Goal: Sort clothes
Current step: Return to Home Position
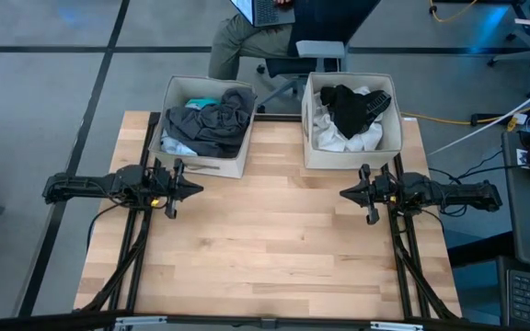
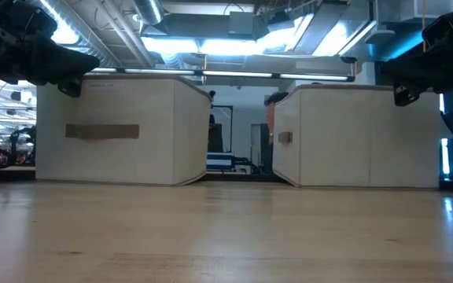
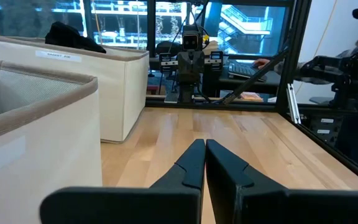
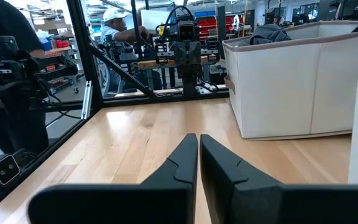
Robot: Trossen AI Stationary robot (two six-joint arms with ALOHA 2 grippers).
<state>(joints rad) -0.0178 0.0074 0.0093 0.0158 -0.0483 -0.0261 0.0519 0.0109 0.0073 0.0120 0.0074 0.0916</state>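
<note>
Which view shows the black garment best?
High view: the black garment lies exposed atop white fabric. Left wrist view shows only its top above the bin; low view only bin walls; right wrist unclear.

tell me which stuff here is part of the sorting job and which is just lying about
Job: dark grey garment, turquoise garment, left bin; black garment, white garment, right bin; left gripper, right gripper, idle.
Not: office chair, yellow cable.

1. High view looked straight down on the whole table [image 1: 274,248].
2. Low view sat at table height, looking level across it.
3. Wrist views faced each other past the left hand [image 3: 204,144] and right hand [image 4: 197,138].
</note>
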